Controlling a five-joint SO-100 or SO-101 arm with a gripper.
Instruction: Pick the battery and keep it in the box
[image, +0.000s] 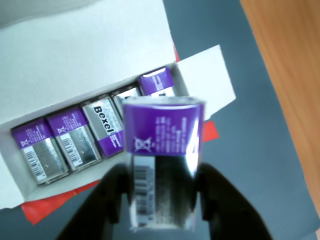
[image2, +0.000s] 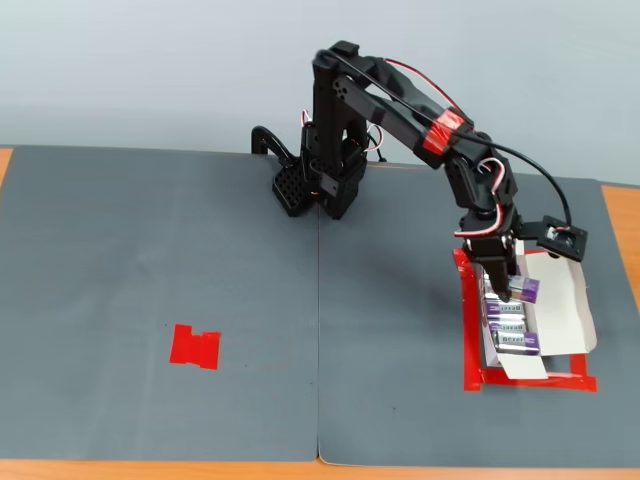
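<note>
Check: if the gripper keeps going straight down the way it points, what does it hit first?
Probably the batteries already lying in the box. The gripper, shut on a battery, hangs right above that row; the exact gap is unclear.

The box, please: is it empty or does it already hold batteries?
Not empty. The wrist view shows five purple-and-silver batteries lying in a row in the box, lid open. The gripper holds another battery above it.

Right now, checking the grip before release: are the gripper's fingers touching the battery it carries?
Touching. In the wrist view the gripper has both dark fingers pressed against the sides of the battery, no gap showing, above the box.
</note>
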